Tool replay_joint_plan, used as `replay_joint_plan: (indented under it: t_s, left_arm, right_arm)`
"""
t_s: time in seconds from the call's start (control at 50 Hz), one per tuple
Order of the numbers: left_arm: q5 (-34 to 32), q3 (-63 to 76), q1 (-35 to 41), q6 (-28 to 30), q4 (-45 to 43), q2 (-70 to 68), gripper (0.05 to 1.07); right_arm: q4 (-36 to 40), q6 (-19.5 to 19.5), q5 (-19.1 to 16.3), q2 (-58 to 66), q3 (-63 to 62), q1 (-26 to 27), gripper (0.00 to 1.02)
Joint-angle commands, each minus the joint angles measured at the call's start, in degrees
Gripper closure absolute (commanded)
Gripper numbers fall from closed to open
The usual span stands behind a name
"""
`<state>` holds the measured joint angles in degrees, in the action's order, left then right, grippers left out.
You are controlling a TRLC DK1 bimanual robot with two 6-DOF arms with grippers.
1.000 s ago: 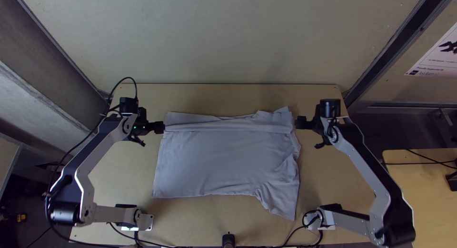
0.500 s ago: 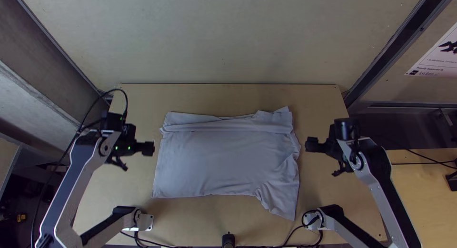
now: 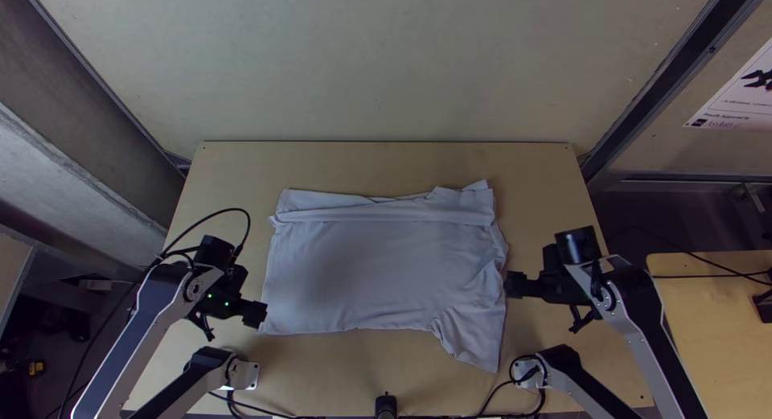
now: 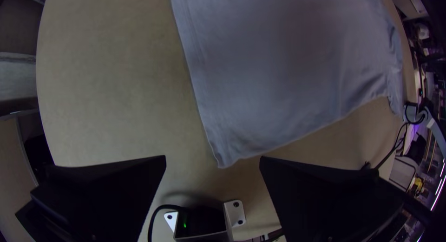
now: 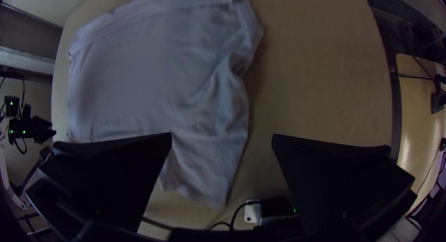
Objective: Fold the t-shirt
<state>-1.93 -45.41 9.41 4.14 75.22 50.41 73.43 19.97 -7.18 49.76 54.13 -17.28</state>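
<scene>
Left gripper (image 3: 257, 314) at the t-shirt's (image 3: 370, 266) near corner on its own side; fingers (image 4: 116, 191) spread wide, nothing pinched. Contact with cloth: cannot tell.

Right gripper (image 3: 513, 285) beside the shirt's opposite, wrinkled side, pointing inward; fingers (image 5: 325, 177) likewise well parted, no cloth held. Touching or not: cannot tell.

Shirt lies mostly flat between the two grippers, wider than deep. Folded band (image 3: 386, 215) along its far edge, farther from the arm bases than either gripper. Sleeve (image 3: 473, 343) sticks out baseward and inward of right gripper, creased. Near left gripper, cloth smoother, corner fairly square.

Light wooden table (image 3: 322, 371) beneath both grippers. Second wooden surface (image 3: 716, 306) outward of right gripper, well apart from it.
</scene>
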Motion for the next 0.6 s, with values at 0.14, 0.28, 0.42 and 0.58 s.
replay_joint_plan:
  t_s: [0.14, 0.28, 0.42, 0.58]
  left_arm:
    - [0.18, 2.17, 3.33, -2.21, -0.25, 4.78, 0.1]
    - [0.18, 3.31, 4.21, -3.44, -1.57, 9.7, 0.1]
    - [0.35, 3.57, 4.57, -3.7, -2.8, 14.19, 0.1]
    - [1.41, 3.66, 6.76, -4.23, -2.89, 20.08, 0.1]
  right_arm:
    - [3.48, 1.39, -1.43, -0.45, -4.65, -3.38, 0.05]
    - [4.0, 1.48, -1.43, -0.27, -6.32, -4.26, 0.05]
    - [3.92, 1.22, -1.35, 1.22, -6.67, -4.43, 0.05]
    - [2.95, 0.78, -1.26, 2.45, -7.11, -4.87, 0.05]
